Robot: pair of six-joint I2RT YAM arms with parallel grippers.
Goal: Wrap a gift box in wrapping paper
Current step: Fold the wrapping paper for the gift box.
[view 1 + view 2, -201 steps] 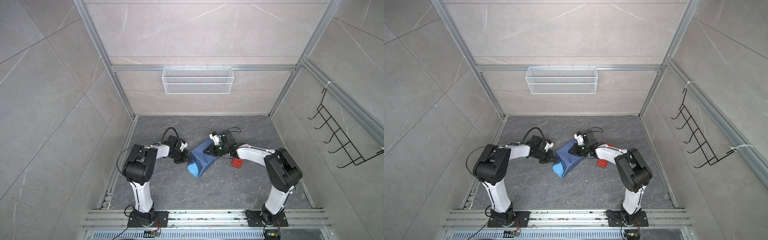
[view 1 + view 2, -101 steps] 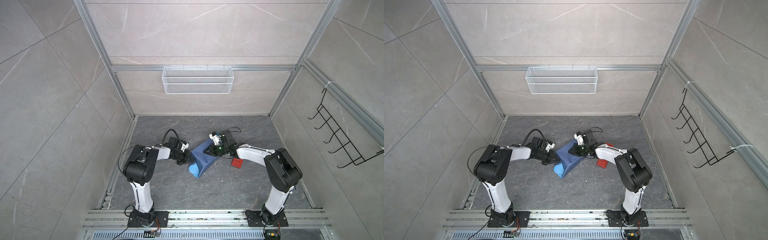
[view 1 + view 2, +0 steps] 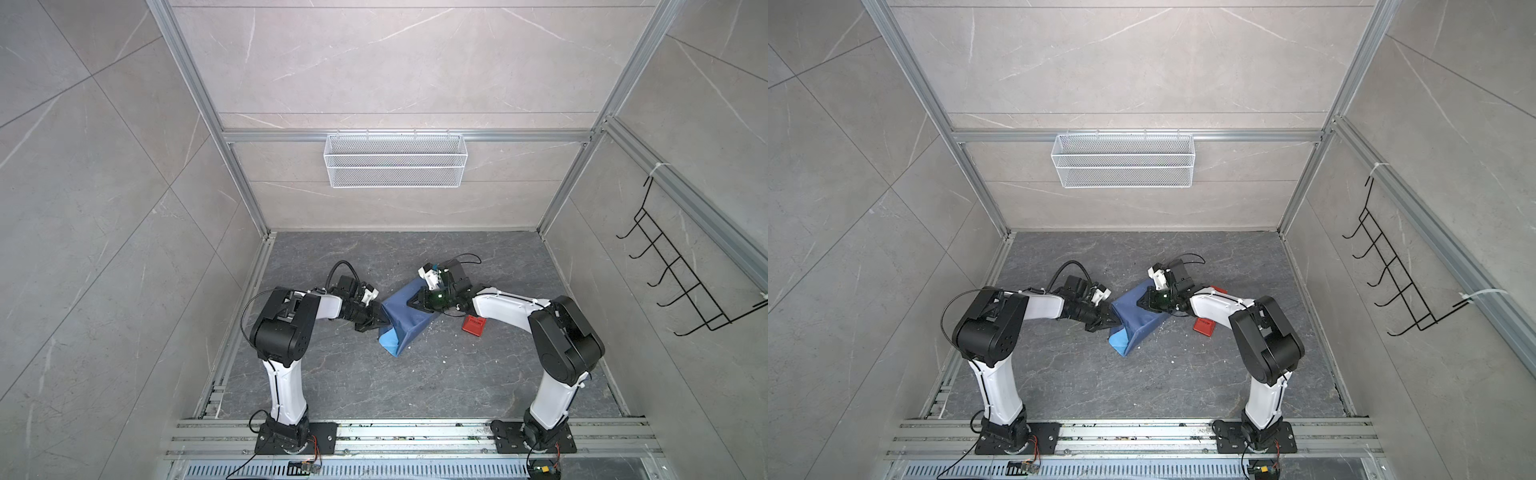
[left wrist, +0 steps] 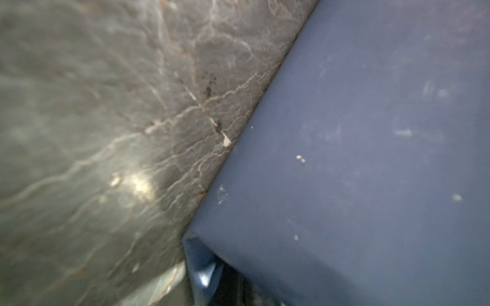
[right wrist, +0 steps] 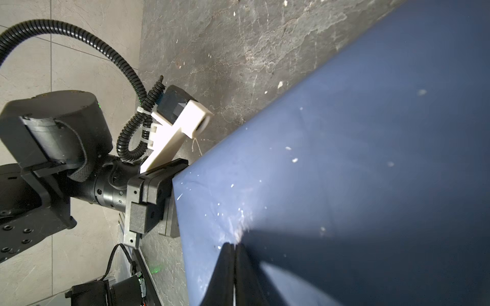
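Observation:
The gift box is hidden under the wrapping paper (image 3: 405, 320), a dark blue bundle in mid-floor in both top views. Its light blue inner face (image 3: 388, 337) shows at the open near end. My left gripper (image 3: 381, 322) is shut, its tips pushed against the paper's left side; in the left wrist view the paper (image 4: 371, 159) lies over its fingertips (image 4: 208, 273). My right gripper (image 3: 412, 302) is shut and its tips rest on top of the paper (image 5: 344, 159), as the right wrist view (image 5: 234, 247) shows. Whether either pinches the paper I cannot tell.
A red tape dispenser (image 3: 473, 325) lies on the floor just right of the paper, under the right forearm. A white wire basket (image 3: 395, 160) hangs on the back wall and a black hook rack (image 3: 681, 282) on the right wall. Small white scraps dot the floor.
My left gripper has moved right and a little toward the front, into the paper's left side. The paper bundle shifted slightly. The right gripper has stayed in place on top.

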